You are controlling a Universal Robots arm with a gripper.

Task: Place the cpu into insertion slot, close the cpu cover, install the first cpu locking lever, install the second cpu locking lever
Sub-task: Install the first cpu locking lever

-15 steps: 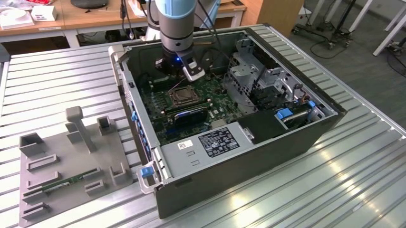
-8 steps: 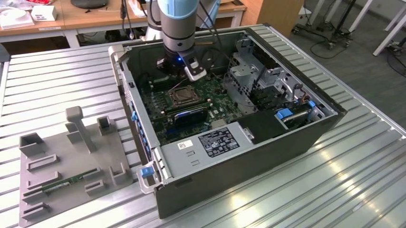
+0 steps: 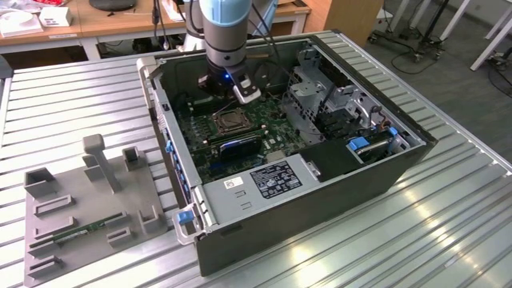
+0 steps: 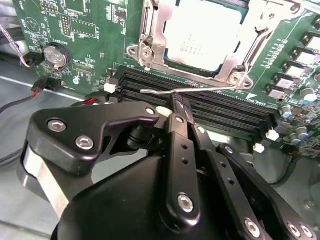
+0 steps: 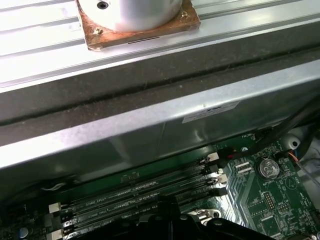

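Observation:
The cpu [image 4: 202, 32] lies flat in the insertion slot [image 3: 230, 120] on the green board inside the open computer case. The silvery cpu cover [image 4: 235, 60] is folded down around its pale face. A thin wire locking lever [image 4: 200, 90] lies along the socket's edge, beside the black memory slots. My gripper [image 4: 177, 104] is shut with nothing between its fingers, and its tips sit right at that lever's bent middle. In the exterior view the gripper [image 3: 226, 96] hangs just behind the socket.
Black memory slots [image 4: 215, 110] run under the fingertips, with a coin battery [image 4: 55, 55] nearby. The case wall [image 5: 150, 135] rises close behind. A grey drive cage [image 3: 308, 102] and power supply box [image 3: 268, 180] crowd the case. A grey fixture tray [image 3: 88, 204] lies at the exterior view's left.

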